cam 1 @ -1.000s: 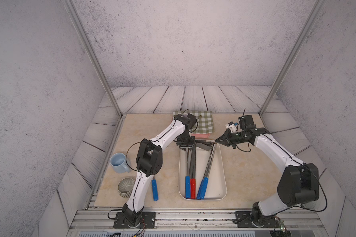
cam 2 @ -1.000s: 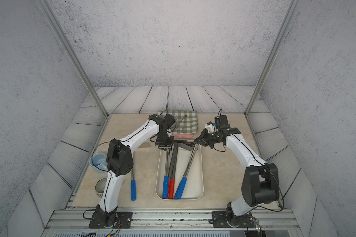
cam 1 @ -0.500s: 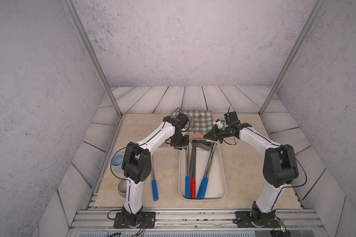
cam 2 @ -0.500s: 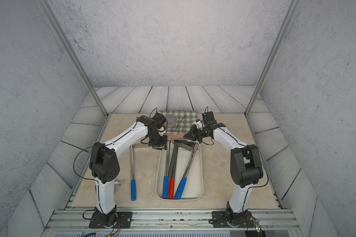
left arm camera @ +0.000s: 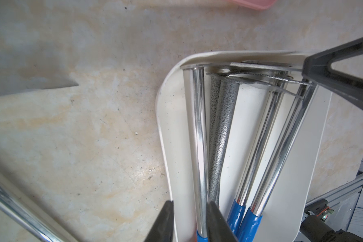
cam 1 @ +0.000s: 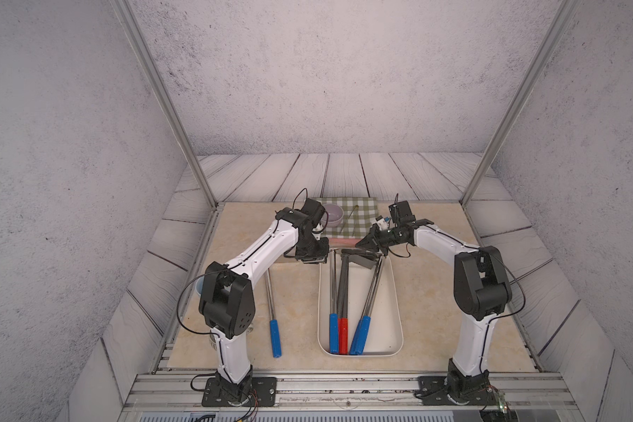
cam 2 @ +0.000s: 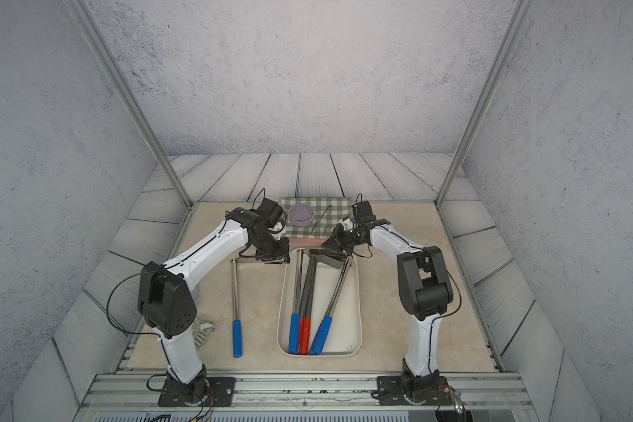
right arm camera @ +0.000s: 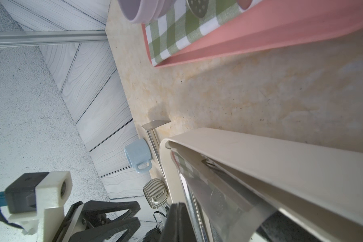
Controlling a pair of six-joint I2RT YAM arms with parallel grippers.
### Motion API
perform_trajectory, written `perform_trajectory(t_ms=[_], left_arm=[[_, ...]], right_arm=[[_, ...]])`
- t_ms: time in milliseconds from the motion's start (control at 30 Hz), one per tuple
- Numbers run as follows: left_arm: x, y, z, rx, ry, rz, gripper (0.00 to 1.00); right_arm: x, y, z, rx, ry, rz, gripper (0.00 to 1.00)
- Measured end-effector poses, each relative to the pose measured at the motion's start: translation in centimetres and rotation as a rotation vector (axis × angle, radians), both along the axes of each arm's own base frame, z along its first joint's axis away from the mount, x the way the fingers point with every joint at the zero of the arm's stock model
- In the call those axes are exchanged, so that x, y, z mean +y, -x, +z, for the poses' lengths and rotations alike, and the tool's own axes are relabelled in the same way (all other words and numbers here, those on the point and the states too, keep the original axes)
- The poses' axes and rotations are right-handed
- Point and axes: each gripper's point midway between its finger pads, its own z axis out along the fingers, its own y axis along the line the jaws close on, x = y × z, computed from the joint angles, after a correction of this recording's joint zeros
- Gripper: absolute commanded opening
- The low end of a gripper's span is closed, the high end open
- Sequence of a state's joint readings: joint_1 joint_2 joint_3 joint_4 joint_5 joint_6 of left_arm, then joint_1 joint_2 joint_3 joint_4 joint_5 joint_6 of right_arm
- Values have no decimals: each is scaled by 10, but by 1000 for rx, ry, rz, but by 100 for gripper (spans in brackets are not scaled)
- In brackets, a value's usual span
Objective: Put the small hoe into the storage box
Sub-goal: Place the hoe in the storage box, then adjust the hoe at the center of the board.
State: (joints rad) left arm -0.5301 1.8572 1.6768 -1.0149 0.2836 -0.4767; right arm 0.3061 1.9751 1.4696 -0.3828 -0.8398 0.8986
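shifting the left hand (cam 1: 311,258), parted and empty, to the rim of the shallow cream-white plastic storage box (cam 1: 384,321), neared the blue-handled chrome small hoe (cam 1: 275,338) lying on the beige counter (cam 1: 300,310) alongside; kept right hand (cam 1: 361,243) clenched, empty.

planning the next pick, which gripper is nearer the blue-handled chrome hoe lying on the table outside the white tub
Left. The left gripper is by the head end of the blue-handled chrome hoe. The right gripper is over the far end of the cream-white plastic tub, farther off.
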Motion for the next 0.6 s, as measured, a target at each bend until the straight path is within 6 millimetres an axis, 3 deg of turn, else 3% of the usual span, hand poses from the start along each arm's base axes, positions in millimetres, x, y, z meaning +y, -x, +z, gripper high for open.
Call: perform_trajectory(t_ms=[600], left_arm=[[6, 1, -10, 19, -1, 10, 27]], right_arm=[[2, -11, -21, -10, -5, -9, 0]])
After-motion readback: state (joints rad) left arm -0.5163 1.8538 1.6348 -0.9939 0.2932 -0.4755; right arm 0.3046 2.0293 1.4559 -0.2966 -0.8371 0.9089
